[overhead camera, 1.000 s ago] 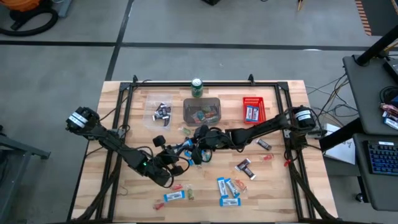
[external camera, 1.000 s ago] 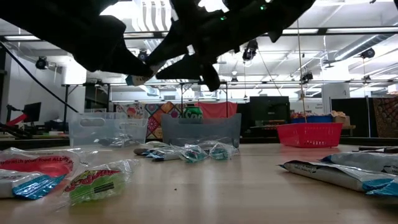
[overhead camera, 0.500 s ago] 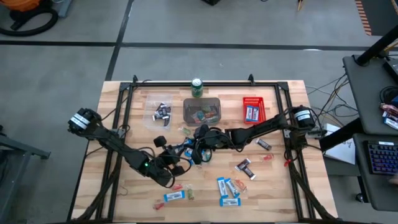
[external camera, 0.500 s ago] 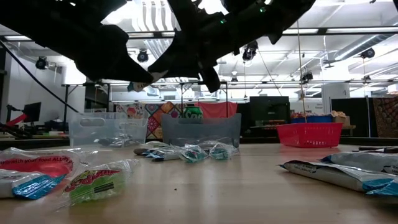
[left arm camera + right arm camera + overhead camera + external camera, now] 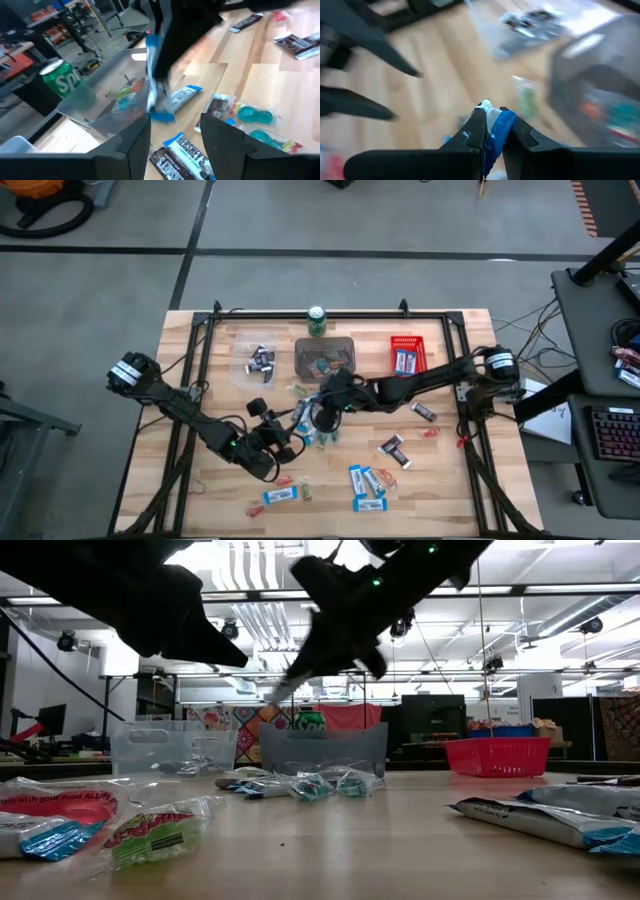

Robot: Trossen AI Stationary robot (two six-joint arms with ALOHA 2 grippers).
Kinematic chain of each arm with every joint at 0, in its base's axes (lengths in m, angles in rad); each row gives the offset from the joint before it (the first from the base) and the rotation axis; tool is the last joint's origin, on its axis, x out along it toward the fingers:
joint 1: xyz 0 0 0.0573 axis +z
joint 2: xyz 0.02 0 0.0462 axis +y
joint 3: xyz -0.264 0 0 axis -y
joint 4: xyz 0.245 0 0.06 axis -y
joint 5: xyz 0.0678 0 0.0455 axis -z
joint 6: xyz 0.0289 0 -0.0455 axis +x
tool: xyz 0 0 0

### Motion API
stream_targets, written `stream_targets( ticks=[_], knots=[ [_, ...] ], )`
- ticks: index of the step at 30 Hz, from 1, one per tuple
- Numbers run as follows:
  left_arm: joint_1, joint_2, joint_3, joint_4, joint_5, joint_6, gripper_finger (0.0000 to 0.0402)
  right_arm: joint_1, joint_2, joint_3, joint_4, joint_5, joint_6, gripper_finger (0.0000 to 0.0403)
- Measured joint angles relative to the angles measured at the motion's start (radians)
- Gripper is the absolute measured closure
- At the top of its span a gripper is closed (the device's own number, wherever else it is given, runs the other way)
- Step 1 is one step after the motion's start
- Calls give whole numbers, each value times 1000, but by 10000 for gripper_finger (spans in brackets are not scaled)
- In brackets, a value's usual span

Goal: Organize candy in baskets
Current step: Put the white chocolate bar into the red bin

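A blue-and-white mini bar (image 5: 155,95) hangs in the air over the middle of the table, held by my shut right gripper (image 5: 495,134) (image 5: 312,416). My left gripper (image 5: 175,142) (image 5: 290,442) stands open just on the near side of the bar with nothing between its fingers. Three baskets stand in a row at the far side: clear (image 5: 259,360), grey (image 5: 325,358) and red (image 5: 406,356). Loose candy lies under and around both grippers (image 5: 368,483). My right gripper pinches the blue-and-white bar by its upper end (image 5: 496,125) between its two fingers (image 5: 476,131). The fingers slant down from the table's right side. The bar hangs below them, clear of the table.
A green drink can (image 5: 317,320) stands behind the grey basket. Dark mini bars (image 5: 393,448) and blue-and-white bars lie at the near right, and small green and teal pieces (image 5: 325,785) lie in front of the grey basket. A black frame edges the table (image 5: 200,380).
The blue-and-white bar has passed from my left gripper to my right: the left has let go and stayed put. The right gripper has taken hold, tipped, and moved toward the far edge and the grey basket with the bar hanging from it.
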Motion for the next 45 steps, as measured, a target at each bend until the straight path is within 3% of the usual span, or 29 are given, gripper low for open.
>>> stream_targets(
  ticks=[13, 20, 29, 34, 39, 45],
  knots=[
    [1, -181, 0, -103, 162, 63, 268, -3, -276, 0, -697, 352, 104, 374],
    [1, -266, 0, -183, 164, 66, 279, -68, -397, -34, -1036, 459, 342, 374],
    [1, -286, 0, -191, 163, 74, 279, -212, -423, -240, -1052, 437, 552, 371],
    [1, -270, 0, -191, 162, 73, 279, -230, -422, -324, -1006, 471, 637, 336],
    [2, -259, 0, -186, 155, 72, 279, -230, -422, -349, -974, 479, 650, 298],
    [2, -259, 0, -182, 155, 72, 279, -230, -422, -332, -969, 489, 631, 291]
  ],
)
